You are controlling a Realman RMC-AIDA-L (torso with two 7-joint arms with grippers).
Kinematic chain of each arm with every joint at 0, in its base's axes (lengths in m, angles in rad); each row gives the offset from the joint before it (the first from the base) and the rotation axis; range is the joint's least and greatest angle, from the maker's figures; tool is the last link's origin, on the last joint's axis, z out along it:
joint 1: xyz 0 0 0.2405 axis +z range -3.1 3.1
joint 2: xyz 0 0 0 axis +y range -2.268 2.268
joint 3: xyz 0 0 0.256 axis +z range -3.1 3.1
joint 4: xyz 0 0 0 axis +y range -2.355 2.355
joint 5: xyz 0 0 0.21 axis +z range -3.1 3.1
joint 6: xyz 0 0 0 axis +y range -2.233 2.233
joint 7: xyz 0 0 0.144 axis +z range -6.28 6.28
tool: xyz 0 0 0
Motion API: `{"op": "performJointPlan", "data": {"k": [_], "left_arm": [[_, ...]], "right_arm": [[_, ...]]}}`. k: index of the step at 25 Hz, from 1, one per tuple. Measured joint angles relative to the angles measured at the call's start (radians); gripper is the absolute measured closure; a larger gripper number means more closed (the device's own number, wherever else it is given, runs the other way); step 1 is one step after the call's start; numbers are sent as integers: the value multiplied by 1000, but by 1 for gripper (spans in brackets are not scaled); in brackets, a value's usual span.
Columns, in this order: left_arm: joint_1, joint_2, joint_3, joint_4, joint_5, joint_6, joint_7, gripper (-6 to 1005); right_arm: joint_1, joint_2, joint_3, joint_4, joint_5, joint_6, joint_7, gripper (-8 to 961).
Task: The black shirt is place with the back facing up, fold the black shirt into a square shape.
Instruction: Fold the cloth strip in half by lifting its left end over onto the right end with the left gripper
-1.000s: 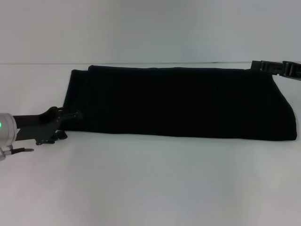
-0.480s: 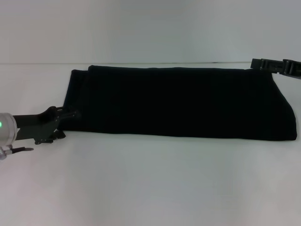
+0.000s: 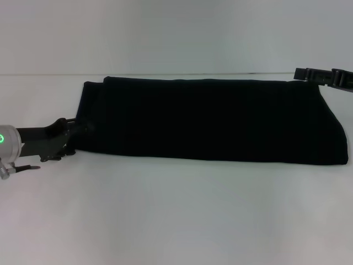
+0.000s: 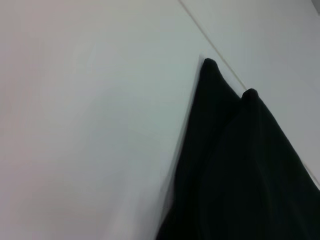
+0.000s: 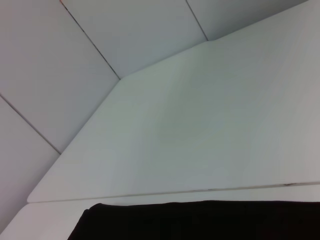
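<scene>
Black shirt [image 3: 215, 118] long axis left-right | left gripper [image 3: 74, 134] at its left end, grip unclear | right gripper [image 3: 309, 74] at far right corner, grip unclear

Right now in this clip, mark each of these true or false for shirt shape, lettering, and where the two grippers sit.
1. The black shirt lies as a long band across the table. True.
2. White lettering shows on its upper side. False: only plain black cloth is visible.
3. The left gripper is at the shirt's left near corner. True.
4. The right gripper is at the shirt's near edge. False: it is at the far right corner.
5. The shirt is already square. False: it is far wider than deep.
</scene>
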Motion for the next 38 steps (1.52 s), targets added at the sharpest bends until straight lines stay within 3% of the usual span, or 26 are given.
{"op": "performJointPlan", "data": {"k": [38], "left_arm": [[-18, 5, 6, -23, 3, 39, 3, 111]], "right_arm": [[0, -3, 0, -2, 26, 0, 4, 88]]}}
